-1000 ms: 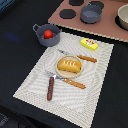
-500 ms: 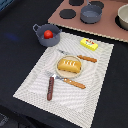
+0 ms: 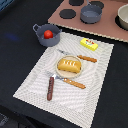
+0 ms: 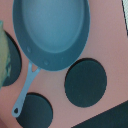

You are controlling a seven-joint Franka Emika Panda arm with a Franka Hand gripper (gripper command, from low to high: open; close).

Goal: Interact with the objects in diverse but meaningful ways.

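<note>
Jaws: not visible in either view, so can't tell if spread or closed; arm itself isn't in the exterior view. Wrist cam looks straight down on a grey-blue pan (image 4: pixel 52 30) w/ long handle, sitting on the pink toy stove (image 4: pixel 107 55) beside dark burner discs (image 4: pixel 86 82), so the wrist probably hangs over the stove. Elsewhere, table setting looks arranged: bread loaf (image 3: pixel 69 65) on tan plate (image 3: pixel 61 74) mid placemat (image 3: pixel 35 82), orange-handled knife (image 3: pixel 75 83) just beside plate, another orange-handled piece (image 3: pixel 87 58) on far side, brown knife handle (image 3: pixel 50 88) near the mat's edge, yellow packet (image 3: pixel 89 44) at mat corner. Tomato (image 3: pixel 48 34) sits inside a handled pot (image 3: pixel 46 35) off the mat. Second pot (image 3: pixel 91 13) on stove. Judgement: nothing gripped as far as shown; pan likely next target, most interaction left.
</note>
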